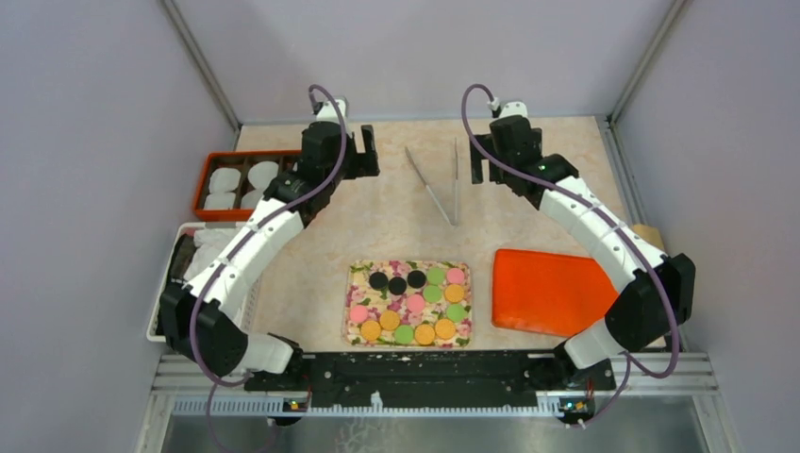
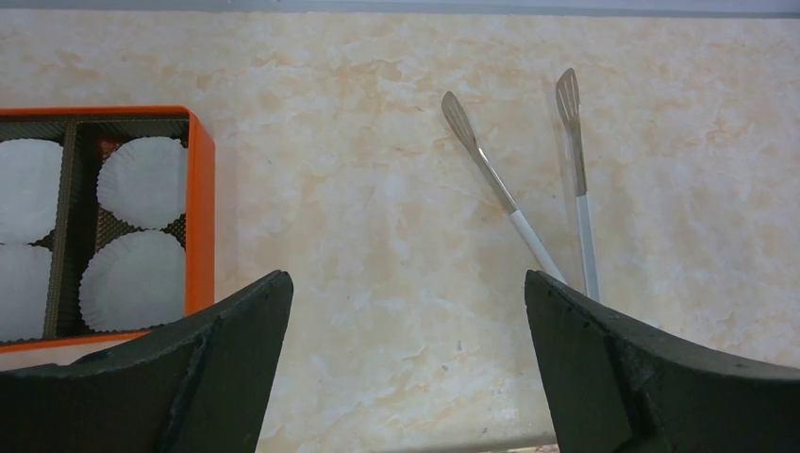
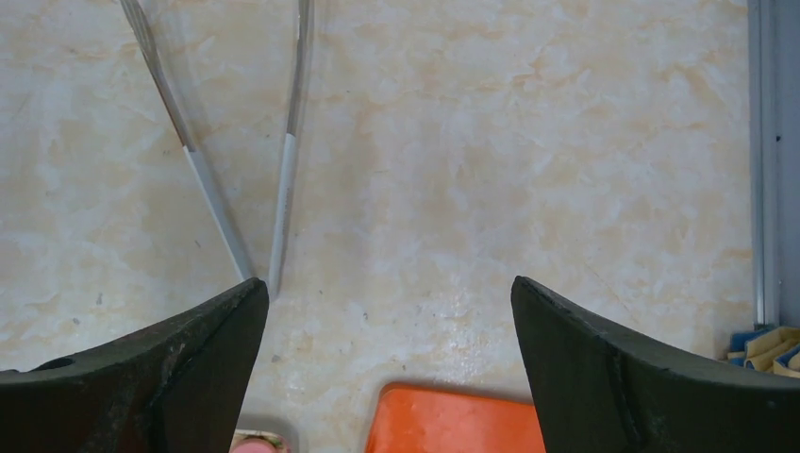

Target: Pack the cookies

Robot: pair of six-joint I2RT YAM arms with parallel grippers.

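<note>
- Overhead, the cookies (image 1: 408, 304) all lie in rows on the floral tray (image 1: 353, 332), near the arm bases at the middle of the table (image 1: 377, 226) — black, pink, green and orange ones side by side.
- None has reached the box (image 1: 201, 181) at the far left. Its white cups (image 1: 226, 179) look bare from this view, so I judge the packing not yet begun.
- Beyond the tray lie the tongs (image 1: 437, 189), untouched, their arms spread toward the far edge. They sit between the left gripper (image 1: 366, 151) and the right gripper (image 1: 479, 159).
- An orange lid (image 1: 552, 291) lies flat to the right of the tray, apart from the box — closing up is left too.
- From the left wrist, the left gripper's jaws stand wide apart with only bare table between them, holding nothing.
- That view shows the box at the left edge with several cups in its compartments, each one without a cookie. The tongs lie to the right, their handle end running down behind the right-hand finger. No cookie shows in this view.
- From the right wrist, the right gripper is likewise spread wide and grasps nothing.
- The joined end of the tongs sits just beside its left-hand finger, and a corner of the lid shows at the bottom edge.
- What is left, as I judge it, is everything: take up the tongs, carry each cookie across to a cup, then fit the lid.
</note>
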